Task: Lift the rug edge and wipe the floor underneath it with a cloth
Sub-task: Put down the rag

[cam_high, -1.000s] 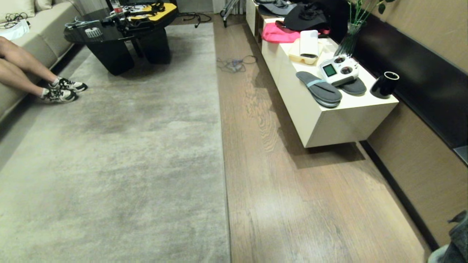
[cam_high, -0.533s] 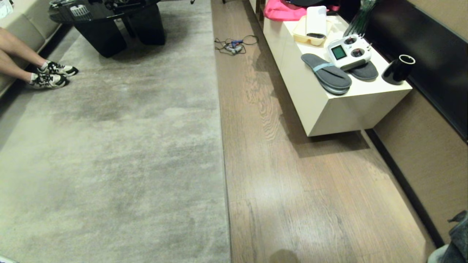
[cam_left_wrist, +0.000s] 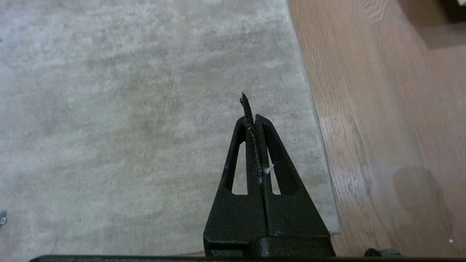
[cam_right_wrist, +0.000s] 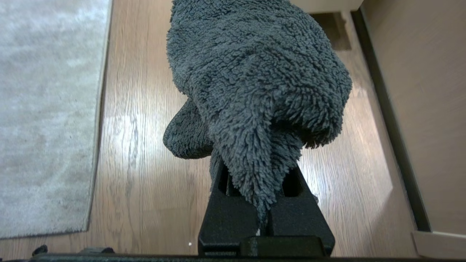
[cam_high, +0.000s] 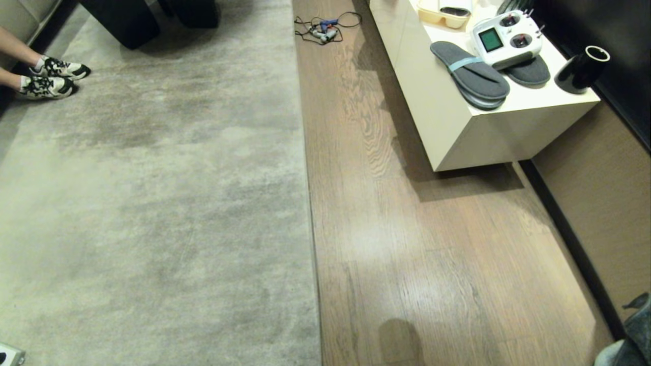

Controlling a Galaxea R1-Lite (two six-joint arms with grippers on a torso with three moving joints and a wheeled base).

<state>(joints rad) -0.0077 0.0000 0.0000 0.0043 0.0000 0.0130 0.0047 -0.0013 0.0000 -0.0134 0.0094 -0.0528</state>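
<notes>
Cloth (cam_right_wrist: 255, 83) hangs pinched in the right gripper (cam_right_wrist: 265, 203) above the floor (cam_right_wrist: 145, 145), right of the rug edge (cam_right_wrist: 100, 109).

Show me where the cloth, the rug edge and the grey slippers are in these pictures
the cloth (cam_right_wrist: 255, 83), right wrist view, middle of the fuzzy bundle.
the rug edge (cam_high: 307, 193), head view, straight border beside the wood planks.
grey slippers (cam_high: 470, 76), head view, sole of the nearer slipper on the cream cabinet.

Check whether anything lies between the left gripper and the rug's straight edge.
Nothing visible does. The shut left gripper hangs over bare pale grey-beige rug; its straight rug edge beside the wood-grain floor is unobstructed.
</notes>
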